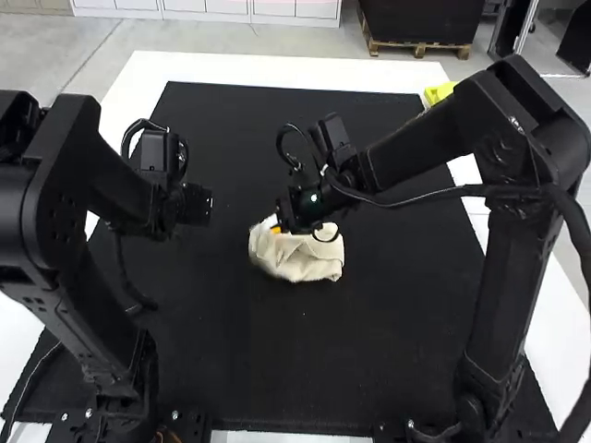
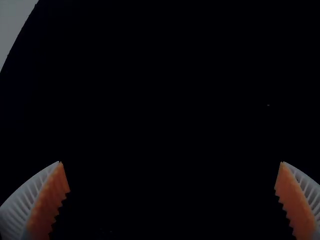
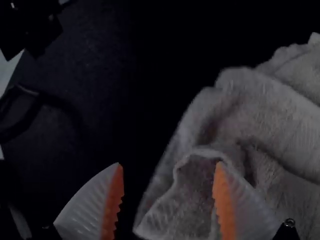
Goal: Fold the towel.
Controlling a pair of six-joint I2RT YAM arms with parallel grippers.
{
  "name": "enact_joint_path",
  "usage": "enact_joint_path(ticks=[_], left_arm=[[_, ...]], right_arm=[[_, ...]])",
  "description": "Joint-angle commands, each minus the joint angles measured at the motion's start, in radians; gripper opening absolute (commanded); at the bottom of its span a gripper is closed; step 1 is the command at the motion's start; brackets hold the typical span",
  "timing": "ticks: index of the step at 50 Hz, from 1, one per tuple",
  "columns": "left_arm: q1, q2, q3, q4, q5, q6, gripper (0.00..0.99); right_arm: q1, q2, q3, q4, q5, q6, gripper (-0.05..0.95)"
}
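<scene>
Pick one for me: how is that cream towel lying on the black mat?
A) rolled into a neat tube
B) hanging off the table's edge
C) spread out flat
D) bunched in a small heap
D: the towel lies crumpled in a small, uneven heap on the black mat, with loose folds showing.

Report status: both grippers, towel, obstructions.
Left gripper open, off the towel. Right gripper open at the towel. Towel bunched on black mat. Right arm partly blocks high view of towel's far side.

Boxy black arms [image 1: 503, 286] carry black cables [image 1: 439, 195] and white ribbed fingers [image 2: 25, 202] with serrated orange pads [image 2: 49, 204].
</scene>
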Motion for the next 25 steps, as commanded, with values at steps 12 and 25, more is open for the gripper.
enact_joint_path(ticks=[12, 25], left_arm=[[0.009, -0.078, -0.007, 0.007, -0.01, 0.025, 0.969], [0.009, -0.088, -0.009, 0.007, -0.008, 0.026, 0.969]], right_arm=[[-0.006, -0.009, 0.096, 0.001, -0.017, 0.015, 0.49], [-0.031, -0.055, 0.029, -0.085, -0.053, -0.044, -0.02]])
